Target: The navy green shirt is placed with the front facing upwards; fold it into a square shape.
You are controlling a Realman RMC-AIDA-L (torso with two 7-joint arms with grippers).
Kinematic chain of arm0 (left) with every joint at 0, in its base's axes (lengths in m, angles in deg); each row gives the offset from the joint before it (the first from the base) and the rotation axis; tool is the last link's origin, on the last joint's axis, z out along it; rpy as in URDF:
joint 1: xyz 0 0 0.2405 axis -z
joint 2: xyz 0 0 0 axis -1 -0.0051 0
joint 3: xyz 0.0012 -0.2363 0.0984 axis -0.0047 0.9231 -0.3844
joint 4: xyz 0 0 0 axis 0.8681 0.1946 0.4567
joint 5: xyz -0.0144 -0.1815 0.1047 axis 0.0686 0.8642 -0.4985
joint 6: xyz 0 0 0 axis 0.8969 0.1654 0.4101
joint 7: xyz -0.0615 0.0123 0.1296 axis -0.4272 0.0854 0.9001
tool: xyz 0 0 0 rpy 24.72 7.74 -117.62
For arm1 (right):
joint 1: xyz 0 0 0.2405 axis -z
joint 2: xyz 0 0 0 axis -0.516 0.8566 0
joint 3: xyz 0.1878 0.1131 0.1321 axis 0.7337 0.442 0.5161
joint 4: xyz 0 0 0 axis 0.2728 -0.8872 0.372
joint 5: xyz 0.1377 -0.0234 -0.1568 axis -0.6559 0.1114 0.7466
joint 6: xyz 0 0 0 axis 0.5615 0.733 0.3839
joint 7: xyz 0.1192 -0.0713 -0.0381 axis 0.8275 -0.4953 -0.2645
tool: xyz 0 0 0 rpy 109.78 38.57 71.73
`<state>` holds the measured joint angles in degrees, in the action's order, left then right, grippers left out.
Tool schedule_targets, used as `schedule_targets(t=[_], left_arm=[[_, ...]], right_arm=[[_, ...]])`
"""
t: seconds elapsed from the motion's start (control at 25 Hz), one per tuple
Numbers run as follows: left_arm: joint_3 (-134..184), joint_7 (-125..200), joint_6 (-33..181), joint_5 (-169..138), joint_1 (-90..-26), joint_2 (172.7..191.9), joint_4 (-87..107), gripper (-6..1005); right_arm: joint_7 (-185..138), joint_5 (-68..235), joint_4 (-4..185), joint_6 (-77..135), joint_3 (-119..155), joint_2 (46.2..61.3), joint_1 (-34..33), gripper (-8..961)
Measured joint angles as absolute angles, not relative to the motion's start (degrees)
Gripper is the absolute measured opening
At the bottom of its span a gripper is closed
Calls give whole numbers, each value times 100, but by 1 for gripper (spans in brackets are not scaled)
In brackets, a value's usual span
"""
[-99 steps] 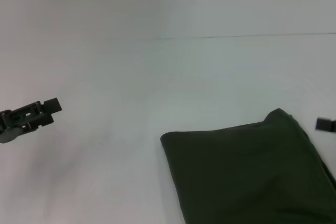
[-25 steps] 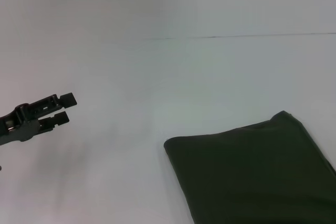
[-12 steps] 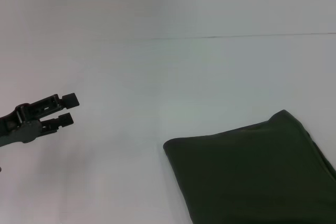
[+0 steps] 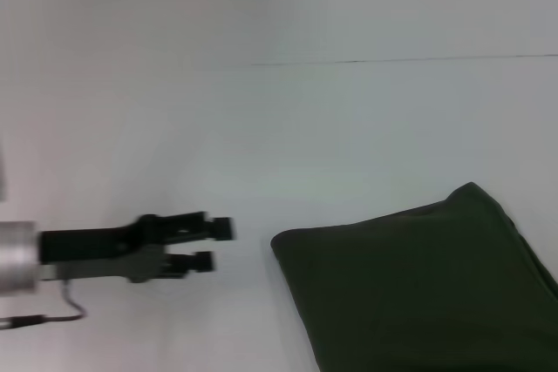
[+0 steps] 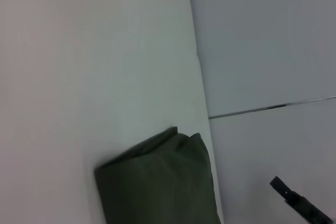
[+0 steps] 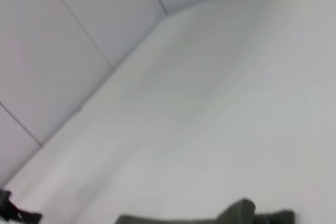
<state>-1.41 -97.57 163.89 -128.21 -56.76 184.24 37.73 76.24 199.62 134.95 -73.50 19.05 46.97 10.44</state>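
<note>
- Pale, plain counter (image 4: pixel 288 128) fills all views, meeting a panelled wall with thin seams behind.
- Navy green shirt (image 4: pixel 418 285) lies on the counter toward the robot's right and near side, running out of the head view at its lower and right edges.
- Handling, as judged: soft, light, limp cloth that will sag and drag if lifted by one point. The best hold looks to be a layered corner or the folded left edge, pinching all plies together.
- Appearance: dark olive, already doubled into a compact, roughly four-sided bundle with rounded folded edges. One far corner stands slightly proud. No print, collar or label shows.
- Left claw (image 4: pixel 214 244) hovers well above the counter, near the shirt's left edge but apart from it. Its fingers stand widely parted and hold nothing.
- Right claw does not appear in the head view, but it is opening.
</note>
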Motion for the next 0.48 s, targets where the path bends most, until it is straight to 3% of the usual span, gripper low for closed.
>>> schedule_targets(t=[0.16,0.28,0.48], left_arm=[[-333,-9800,16112,-12823,-5461,18663,3574,851],[-525,-9813,15934,-12825,-5355,18856,3596,850],[-1031,-9874,15352,-12828,-5276,18991,3616,847]], right_arm=[[7469,19653,13452,-7262,1955,4825,1062,890],[7374,19595,13394,-7195,1977,4857,1061,910],[7288,19466,13275,-7073,1985,4862,1070,924]])
